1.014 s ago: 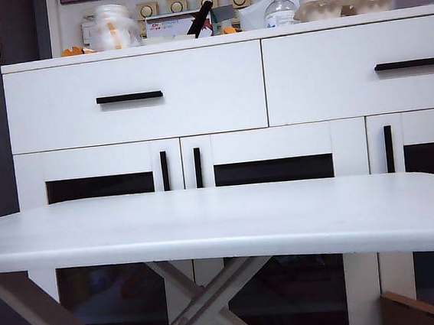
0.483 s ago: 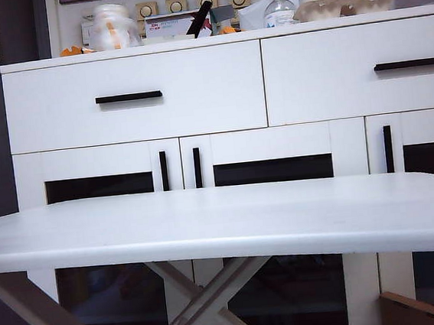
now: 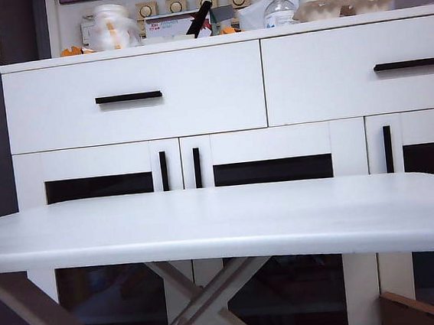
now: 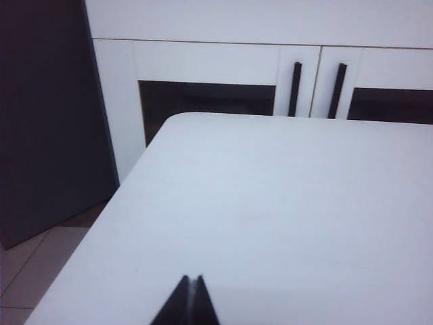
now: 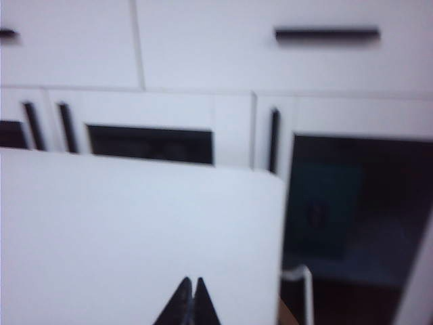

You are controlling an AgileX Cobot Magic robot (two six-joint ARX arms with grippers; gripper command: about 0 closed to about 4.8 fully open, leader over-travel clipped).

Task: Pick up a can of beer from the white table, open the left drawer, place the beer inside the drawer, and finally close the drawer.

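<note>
Left drawer flush; left gripper, right gripper closed, empty

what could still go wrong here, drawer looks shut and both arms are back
No can shows on the table, so whether it went into the left drawer cannot be checked. The drawer front looks flush, yet a slight gap would not show from here. Both the left gripper and the right gripper are shut above the tabletop, holding nothing.

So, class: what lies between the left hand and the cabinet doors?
Only bare white table lies between the shut left hand and the cabinet doors, as the left wrist view shows.
</note>
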